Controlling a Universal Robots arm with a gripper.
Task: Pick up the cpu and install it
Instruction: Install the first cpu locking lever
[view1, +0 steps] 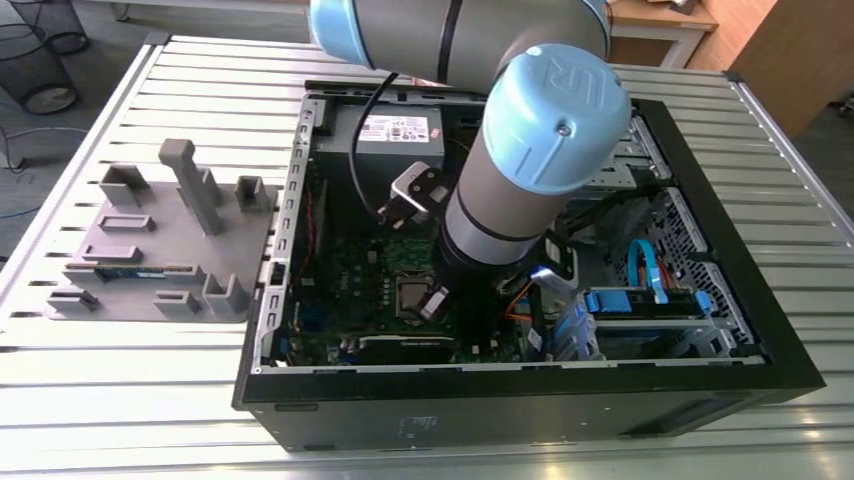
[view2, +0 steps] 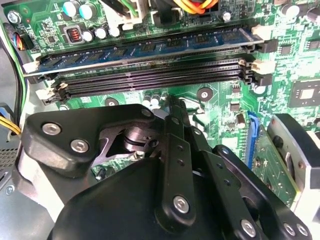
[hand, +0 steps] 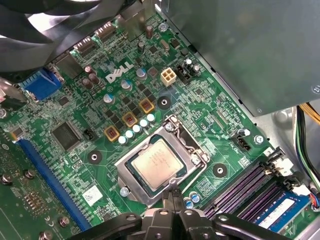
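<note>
The cpu (hand: 159, 166), a small square chip with a silver-grey top, lies flat inside the dark metal-framed socket (hand: 192, 145) of the green board (hand: 200, 100). In the first wrist view my gripper (hand: 175, 196) is just beside the socket's edge, fingers pressed together with nothing between them. The second wrist view shows the same shut gripper (view2: 172, 102) pointing toward the black memory slots (view2: 150, 75). In the exterior view the arm reaches down into the open computer case, and the gripper (view1: 430, 303) hangs low over the board's middle.
A grey moulded tray (view1: 147, 250) holding a thin green memory stick (view1: 127, 271) sits on the slatted table (view1: 134, 400) at the exterior view's left. Inside the case (view1: 534, 400) are the power supply (view1: 394, 128), blue drive parts (view1: 641, 300) and cables close to the arm.
</note>
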